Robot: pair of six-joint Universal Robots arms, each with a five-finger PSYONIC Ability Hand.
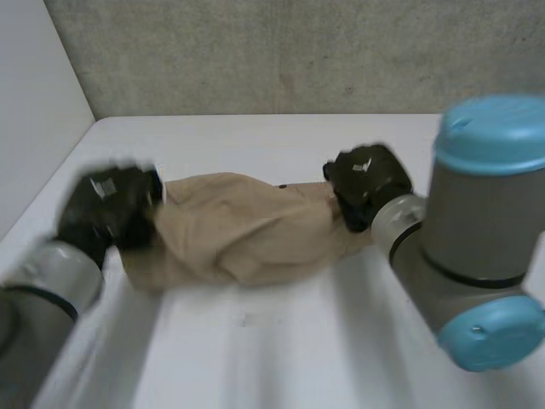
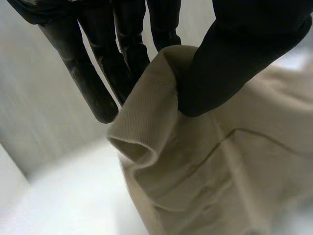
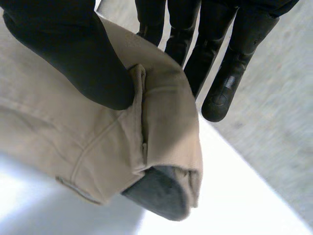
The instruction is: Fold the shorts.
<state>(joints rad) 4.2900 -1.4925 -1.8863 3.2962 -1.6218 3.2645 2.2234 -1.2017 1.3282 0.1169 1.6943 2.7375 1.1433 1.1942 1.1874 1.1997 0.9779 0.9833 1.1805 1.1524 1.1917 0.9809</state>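
Held up bunched above the white bench, the tan shorts look light, soft and floppy, best held by hems or waistband. Left hand pinches one end between thumb and fingers; right hand pinches the other end likewise. Crumpling hides which edge is the waistband and the legs' layout

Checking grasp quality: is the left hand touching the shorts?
Touching. The left wrist view shows the left hand pinching an edge of the tan shorts between thumb and fingers.
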